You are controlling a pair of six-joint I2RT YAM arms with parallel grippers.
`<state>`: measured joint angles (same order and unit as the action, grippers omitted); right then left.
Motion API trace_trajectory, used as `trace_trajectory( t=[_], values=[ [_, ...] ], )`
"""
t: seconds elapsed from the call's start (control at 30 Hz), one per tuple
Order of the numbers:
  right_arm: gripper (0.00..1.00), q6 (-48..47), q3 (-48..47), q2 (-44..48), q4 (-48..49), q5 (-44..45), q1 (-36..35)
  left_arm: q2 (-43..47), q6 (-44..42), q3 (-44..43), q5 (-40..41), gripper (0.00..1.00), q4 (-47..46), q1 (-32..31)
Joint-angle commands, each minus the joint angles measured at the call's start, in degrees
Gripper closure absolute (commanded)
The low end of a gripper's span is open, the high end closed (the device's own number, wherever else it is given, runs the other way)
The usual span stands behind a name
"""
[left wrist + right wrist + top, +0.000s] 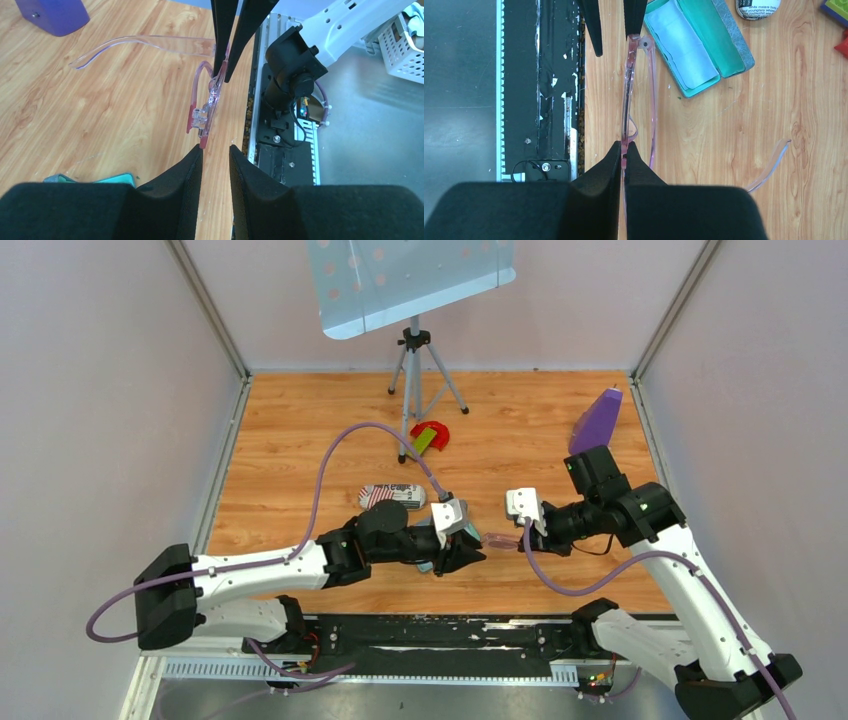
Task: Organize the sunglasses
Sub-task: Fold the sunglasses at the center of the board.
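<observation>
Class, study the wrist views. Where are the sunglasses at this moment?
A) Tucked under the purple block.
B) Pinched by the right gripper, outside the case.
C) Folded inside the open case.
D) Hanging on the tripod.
B: the right gripper is shut on the frame of the sunglasses, which are beside the open case, not in it.

Top view: sunglasses (pixel 497 538) too faint to trace. Left wrist view: case (pixel 90 178) only teal sliver, rest behind left hand (pixel 216 149); purple block (pixel 52 15) cut by top edge. Right wrist view: packet (pixel 758 6) cut by top edge, print unreadable.
</observation>
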<state>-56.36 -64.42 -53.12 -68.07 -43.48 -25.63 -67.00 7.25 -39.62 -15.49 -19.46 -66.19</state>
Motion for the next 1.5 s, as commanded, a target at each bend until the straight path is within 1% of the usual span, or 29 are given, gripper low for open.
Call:
trace_trajectory(
  t=[0.0, 0.27, 0.47, 0.57, 0.63, 0.77, 0.87, 0.93, 1.0, 1.07, 1.17, 1.27, 1.3, 1.37, 1.47],
  values=[
    [1.00, 0.5, -1.7, -0.1, 0.7, -2.5, -0.5, -1.5, 0.1, -1.1, -1.6, 0.71, -4.5, -0.3],
    [1.00, -0.1, -0.8, 0.6, 0.5, -2.4, -0.5, -2.7, 1.6, -1.0, 1.3, 0.73, -6.3, -0.2],
    [1.00, -1.0, -0.5, 0.8, -0.3, -3.1, -0.4, -1.6, 1.7, 0.1, 5.6, 0.71, -6.9, -0.2],
    [0.99, -1.5, -0.7, 0.8, -0.8, -3.4, -0.5, -1.3, 1.4, 0.2, 5.8, 0.71, -6.4, -0.2],
    [0.99, -1.6, -0.8, 0.6, -0.8, -3.2, -0.5, -1.3, 1.3, 0.2, 5.2, 0.74, -6.5, -0.2],
    [0.99, -1.4, -0.4, 0.3, -0.5, -3.1, -0.5, -1.4, 1.7, 0.4, 4.1, 0.83, -7.2, -0.2],
    [0.99, -1.4, -0.3, 0.5, -0.2, -2.9, -0.5, -1.6, 1.7, 0.3, 3.5, 0.88, -7.3, -0.2],
    [0.98, -1.7, 0.0, 0.5, -0.1, -2.3, -0.4, -1.7, 1.5, 0.3, 3.1, 0.93, -7.4, -0.2],
    [0.96, -1.7, 0.1, 0.7, 0.0, -1.7, -0.5, -1.7, 1.3, 0.4, 2.5, 1.00, -7.4, -0.2],
    [0.92, -1.4, 0.4, 0.9, 0.1, -1.3, -0.5, -1.8, 0.9, 0.7, 1.4, 1.00, -7.6, -0.2],
    [0.71, 0.5, 0.2, 1.0, -0.2, -0.8, -0.4, -0.9, 0.4, 1.4, 0.5, 1.00, -7.8, -0.2],
    [0.58, 0.7, -3.2, 1.1, -3.6, 0.3, -0.5, 0.8, -0.9, 2.6, 1.2, 1.00, -6.7, -0.2],
    [0.55, 0.9, -4.5, 1.1, -5.0, 0.6, -0.5, 1.4, -1.8, 2.8, 1.4, 1.00, -5.9, -0.2],
    [0.54, 1.5, -7.2, 1.2, -7.8, 1.4, -0.4, 2.6, -2.7, 3.4, 1.4, 1.00, -4.6, -0.2],
    [0.55, 3.3, -9.9, 1.4, -8.7, 3.0, 0.3, 4.2, -3.6, 4.3, 1.0, 1.00, -3.7, -0.2]
  ],
)
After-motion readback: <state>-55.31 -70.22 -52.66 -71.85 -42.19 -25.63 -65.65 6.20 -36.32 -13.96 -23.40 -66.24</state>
